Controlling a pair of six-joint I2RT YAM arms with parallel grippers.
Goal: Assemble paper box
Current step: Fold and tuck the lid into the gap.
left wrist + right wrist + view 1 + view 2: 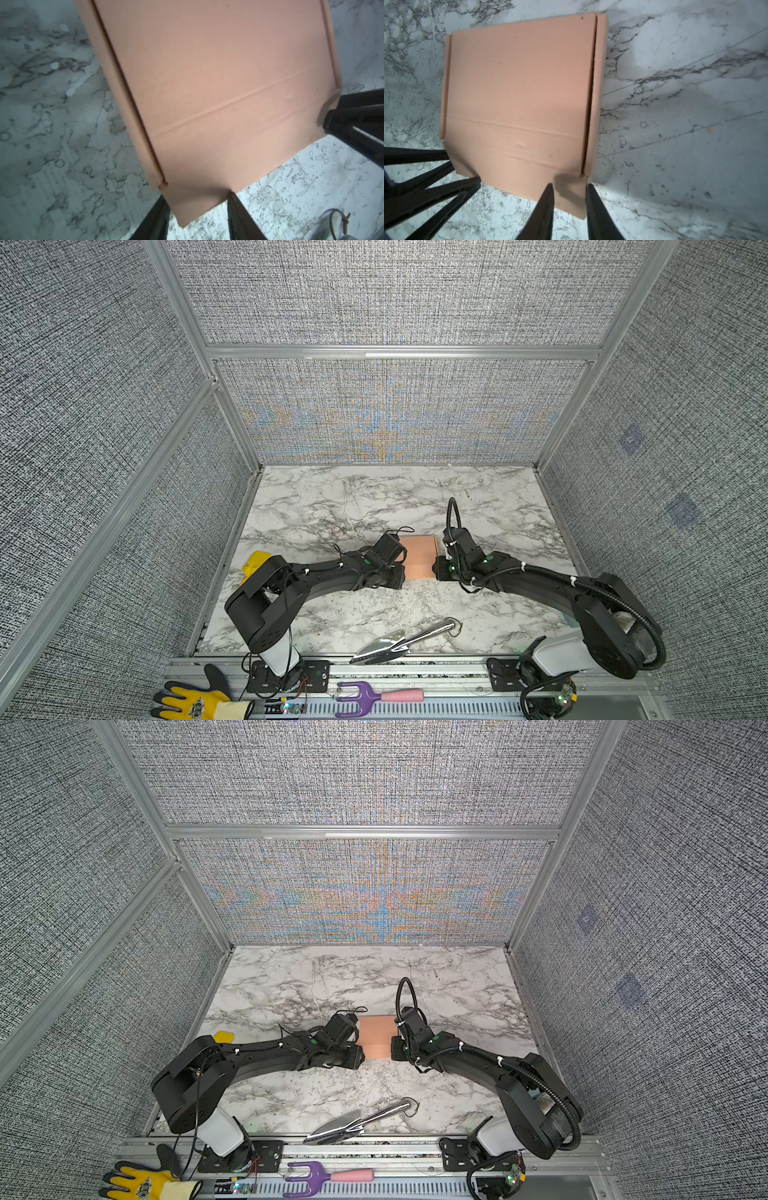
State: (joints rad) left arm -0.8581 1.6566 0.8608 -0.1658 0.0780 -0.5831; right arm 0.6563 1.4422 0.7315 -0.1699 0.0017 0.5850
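Matt cardboard — the paper box

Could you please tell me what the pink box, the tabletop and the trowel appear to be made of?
The paper box looks like matte salmon cardboard: pressed creases and a dull surface. The tabletop looks like marble, possibly a printed laminate: white with grey veins. The trowel appears to be polished metal: mirror-bright blade and handle.

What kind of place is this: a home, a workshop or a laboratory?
Most likely a robot test cell in a laboratory. Grey woven wall panels in an aluminium frame enclose a marble-patterned tabletop, and the left arm and right arm are mounted on a metal rail at its front edge.
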